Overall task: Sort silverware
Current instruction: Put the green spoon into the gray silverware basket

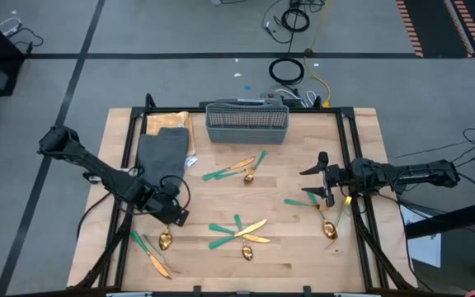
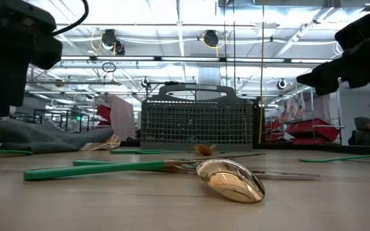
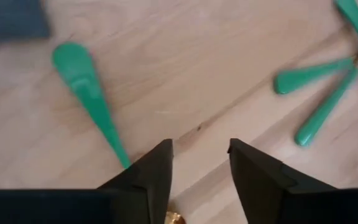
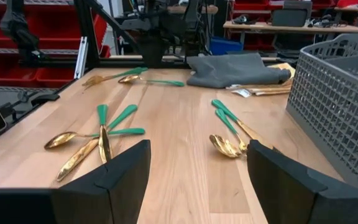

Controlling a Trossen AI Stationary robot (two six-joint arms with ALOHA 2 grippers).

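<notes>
Gold-headed, green-handled silverware lies flat on the wooden table in groups: three pieces [image 1: 242, 169] near the grey mesh basket [image 1: 247, 122], a crossed cluster [image 1: 239, 233] mid-table, a spoon and another piece [image 1: 153, 247] at the near left, and a handle [image 1: 299, 200] and a spoon [image 1: 330, 229] at the right. My left gripper [image 1: 174, 219] hovers open just above the near-left spoon; its wrist view shows that spoon's green handle [image 3: 89, 93] beside one finger. My right gripper [image 1: 313, 183] is open wide above the table near the right handle.
A grey folded cloth [image 1: 162, 153] lies left of the basket, partly on brown paper [image 1: 171, 121]. The basket stands at the far edge's middle. A black frame rail [image 1: 355, 165] runs along the table's right side. In the low view a spoon bowl [image 2: 231, 181] lies close to the near edge.
</notes>
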